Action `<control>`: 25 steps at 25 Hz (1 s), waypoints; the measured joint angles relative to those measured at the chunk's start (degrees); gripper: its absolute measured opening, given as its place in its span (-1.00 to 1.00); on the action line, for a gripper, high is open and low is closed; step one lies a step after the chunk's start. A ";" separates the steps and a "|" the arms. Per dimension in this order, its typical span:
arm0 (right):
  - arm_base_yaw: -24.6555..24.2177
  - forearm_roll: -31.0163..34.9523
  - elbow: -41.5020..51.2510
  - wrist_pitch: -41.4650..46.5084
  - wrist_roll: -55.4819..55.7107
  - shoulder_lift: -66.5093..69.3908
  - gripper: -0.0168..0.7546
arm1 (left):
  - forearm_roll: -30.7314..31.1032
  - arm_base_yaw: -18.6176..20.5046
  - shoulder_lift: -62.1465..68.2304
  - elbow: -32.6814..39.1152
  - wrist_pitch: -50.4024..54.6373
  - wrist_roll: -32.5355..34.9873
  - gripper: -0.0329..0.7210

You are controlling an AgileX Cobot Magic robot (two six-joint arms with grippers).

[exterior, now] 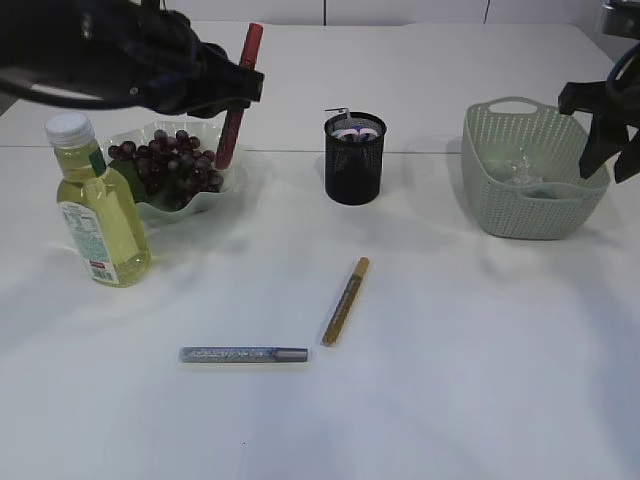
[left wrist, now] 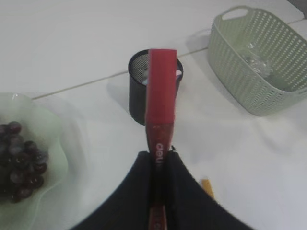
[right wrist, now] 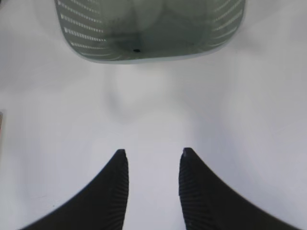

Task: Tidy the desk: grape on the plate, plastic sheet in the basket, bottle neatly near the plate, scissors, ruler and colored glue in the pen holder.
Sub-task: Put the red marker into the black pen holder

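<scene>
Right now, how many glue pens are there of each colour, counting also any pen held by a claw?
Red glue pen, held in the left claw: 1
Gold glue pen, lying on the table: 1
Silver glue pen, lying on the table: 1
Total: 3

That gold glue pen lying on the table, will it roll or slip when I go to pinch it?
The gold glue pen looks like a slim round tube lying flat, so a nudge would probably roll it sideways. It seems stiff and light, like the red pen held in the left hand. Its glittery barrel may be slick.
</scene>
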 joint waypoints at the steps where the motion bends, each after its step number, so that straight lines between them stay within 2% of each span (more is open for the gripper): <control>1: 0.00 0.00 0.00 0.00 0.00 0.00 -0.19 | 0.28 0.00 0.14 2.10 -3.56 0.27 -0.84; 4: 0.00 0.00 0.00 -0.13 0.00 0.00 -0.19 | 1.25 0.00 2.03 5.03 -15.64 0.63 -0.84; 10: 0.00 0.00 0.00 -0.13 0.00 0.00 -0.19 | 1.57 -0.34 8.67 3.78 -32.78 0.49 -0.84; 17: 0.00 -0.32 0.00 -2.29 0.00 0.00 -0.19 | 3.85 -2.36 17.57 -8.98 -32.51 0.24 -0.84; 25: 0.00 -0.54 0.00 -4.03 0.00 0.00 -0.19 | 4.20 -2.38 27.20 -23.79 -27.51 -0.68 -0.84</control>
